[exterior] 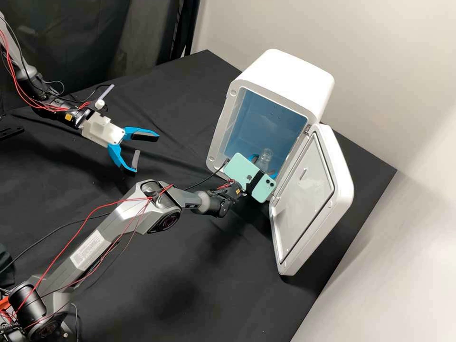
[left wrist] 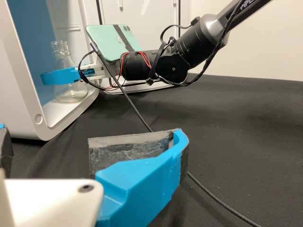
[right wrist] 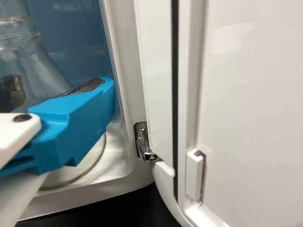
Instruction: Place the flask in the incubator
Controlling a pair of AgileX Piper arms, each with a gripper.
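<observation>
Standing inside the blue-lined white incubator (exterior: 285, 80), door (exterior: 308, 204) open for access, the clear glass flask (left wrist: 64, 92) has the right gripper (left wrist: 54, 75) at it, whether gripping I cannot tell; the left gripper (exterior: 142, 152) hangs wide, aside.

The flask (left wrist: 65, 75) is clear, smooth glass. The incubator (exterior: 285, 78) is glossy white plastic, and matt black cloth covers the desk (exterior: 190, 285).

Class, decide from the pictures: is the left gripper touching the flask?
Apart. The high view shows the left gripper open over the bench, with a stretch of black cloth between it and the flask inside the incubator.
</observation>
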